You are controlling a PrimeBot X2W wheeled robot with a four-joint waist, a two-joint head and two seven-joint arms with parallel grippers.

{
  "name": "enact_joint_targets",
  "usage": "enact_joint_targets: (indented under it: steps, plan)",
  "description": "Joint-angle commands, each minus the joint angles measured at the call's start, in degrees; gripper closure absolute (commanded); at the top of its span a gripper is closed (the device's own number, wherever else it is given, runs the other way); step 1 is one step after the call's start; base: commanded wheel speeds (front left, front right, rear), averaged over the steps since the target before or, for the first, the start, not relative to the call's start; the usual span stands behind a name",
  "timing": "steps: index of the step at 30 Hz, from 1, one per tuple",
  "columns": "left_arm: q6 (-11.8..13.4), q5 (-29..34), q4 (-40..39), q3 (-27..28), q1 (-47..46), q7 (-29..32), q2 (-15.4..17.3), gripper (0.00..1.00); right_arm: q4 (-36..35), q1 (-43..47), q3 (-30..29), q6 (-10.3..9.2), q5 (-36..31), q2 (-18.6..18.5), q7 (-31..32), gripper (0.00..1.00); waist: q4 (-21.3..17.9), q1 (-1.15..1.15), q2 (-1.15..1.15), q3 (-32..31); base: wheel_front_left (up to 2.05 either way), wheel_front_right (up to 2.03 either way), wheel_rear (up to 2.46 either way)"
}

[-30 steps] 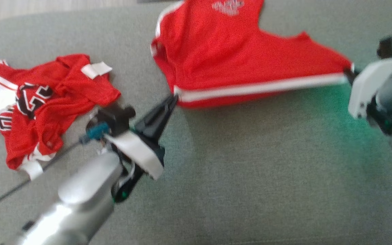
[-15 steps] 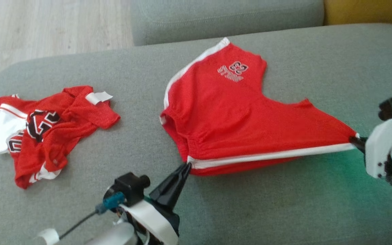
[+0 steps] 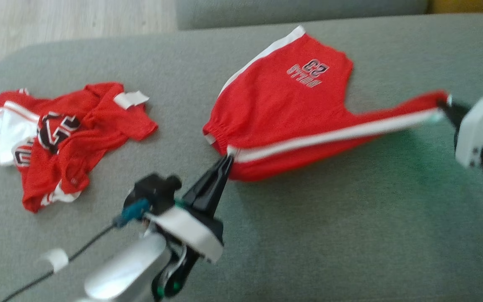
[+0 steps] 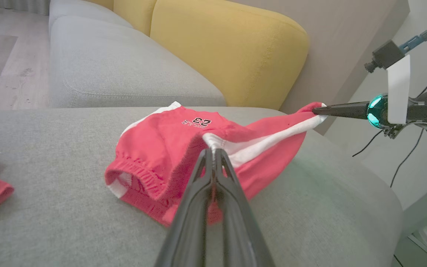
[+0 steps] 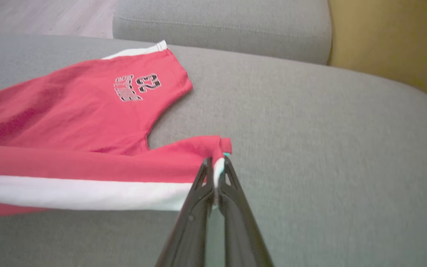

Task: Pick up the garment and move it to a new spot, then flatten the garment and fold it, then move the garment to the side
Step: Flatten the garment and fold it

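The grey seat cushion has a broad bare stretch along its near side and more bare fabric toward its right end; its rounded left edge drops to a wooden floor, and its far edge meets a second grey cushion and a yellow backrest. On the seat cushion's left part lies a crumpled red and white jersey, well apart from the red shorts, which sit over the cushion's middle and far-right part. The shorts' long axis runs across the cushion from left to right, the white-striped side seam pulled taut; the waistband end faces the cushion's left, and one leg lies flat toward its far edge. The left gripper is pinched tight on the waistband end of the stripe, the right gripper pinched tight on the hem end, lifted off the cushion. The cloth is bright red with a white side stripe, a gathered elastic waist and a small print with the number 23 near the far hem
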Motion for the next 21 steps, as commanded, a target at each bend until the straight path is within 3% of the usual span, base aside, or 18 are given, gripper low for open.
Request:
enact_joint_targets:
  steps: [1,10,21]
  plan:
    - [-0.6,-0.1,-0.2,3.0,-4.7,0.1,-0.1,1.0,-1.2,-4.1,-1.2,-0.04,-2.0,-0.2,0.0,1.0,1.9,-0.01,0.0,2.6,0.0,0.0,0.0]
    - [-3.8,2.1,6.5,2.9,-14.3,-0.2,-4.6,1.0,4.0,-16.6,-2.2,-0.04,-9.3,3.2,1.6,1.0,6.5,-0.01,0.0,9.8,0.0,0.0,0.0]
    - [-6.6,3.8,13.2,3.4,-20.9,-2.9,-11.1,1.0,11.8,-29.0,-0.6,-0.04,-14.7,4.5,2.0,1.0,11.8,-0.01,0.0,16.3,0.0,0.0,0.0]
